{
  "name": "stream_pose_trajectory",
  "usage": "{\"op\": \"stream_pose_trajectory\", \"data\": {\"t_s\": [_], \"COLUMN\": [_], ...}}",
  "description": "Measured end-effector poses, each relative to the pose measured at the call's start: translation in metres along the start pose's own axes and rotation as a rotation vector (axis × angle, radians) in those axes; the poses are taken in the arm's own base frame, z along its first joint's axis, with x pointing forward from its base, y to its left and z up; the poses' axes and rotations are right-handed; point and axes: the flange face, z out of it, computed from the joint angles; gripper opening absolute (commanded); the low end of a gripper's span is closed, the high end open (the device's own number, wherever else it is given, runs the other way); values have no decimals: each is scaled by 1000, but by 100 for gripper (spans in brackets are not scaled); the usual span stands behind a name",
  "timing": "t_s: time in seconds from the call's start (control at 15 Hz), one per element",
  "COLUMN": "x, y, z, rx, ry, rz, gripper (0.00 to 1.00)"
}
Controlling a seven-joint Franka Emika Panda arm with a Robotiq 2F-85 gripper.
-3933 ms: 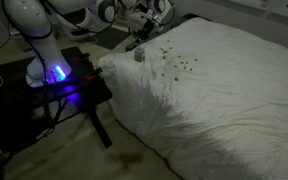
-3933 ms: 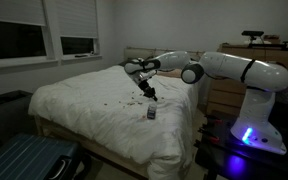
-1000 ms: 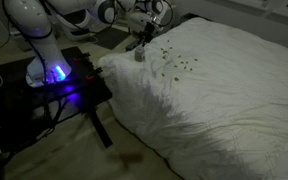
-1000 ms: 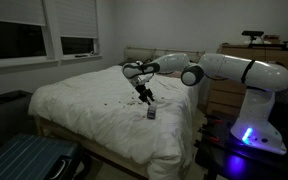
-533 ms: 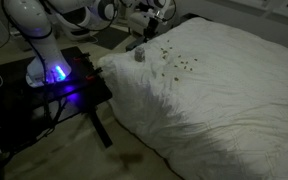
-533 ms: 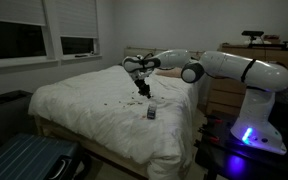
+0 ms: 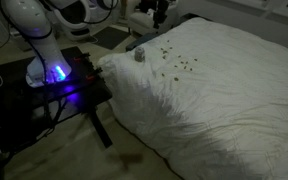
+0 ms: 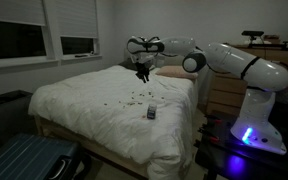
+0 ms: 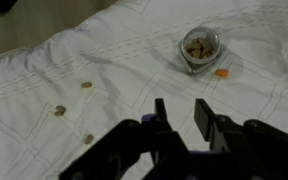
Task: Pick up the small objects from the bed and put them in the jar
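A small glass jar [image 9: 199, 48] with several brown pieces inside stands on the white bed; it also shows in both exterior views [image 7: 139, 54] [image 8: 151, 113]. Small brown objects lie scattered on the bed [image 9: 86, 85] [image 7: 172, 62] [image 8: 134, 97], and an orange piece [image 9: 221, 72] lies beside the jar. My gripper [image 9: 181, 112] is open and empty, raised well above the bed, away from the jar, as both exterior views show [image 7: 160, 14] [image 8: 142, 72].
The white bed [image 7: 224, 90] fills most of the scene. The robot base with blue light [image 7: 54, 72] stands on a dark stand beside the bed. A wooden dresser [image 8: 224, 95] stands behind the arm. A dark case [image 8: 24, 160] sits on the floor.
My gripper has risen from just above the jar and moved up and toward the head of the bed. The jar and the scattered pieces have not moved.
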Motion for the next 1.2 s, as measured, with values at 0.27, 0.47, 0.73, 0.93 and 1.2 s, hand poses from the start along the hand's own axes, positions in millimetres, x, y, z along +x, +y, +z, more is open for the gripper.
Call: {"op": "stream_pose_trajectory", "data": {"t_s": [0.27, 0.47, 0.73, 0.93, 1.2], "x": [6, 13, 18, 29, 53], "y": [13, 21, 35, 51, 62], "z": [-23, -27, -21, 1, 48], "rx": [-34, -52, -53, -42, -34], "ry": [124, 187, 193, 178, 184], "rz": [152, 295, 416, 434, 442], "gripper": [98, 100, 100, 100, 100]}}
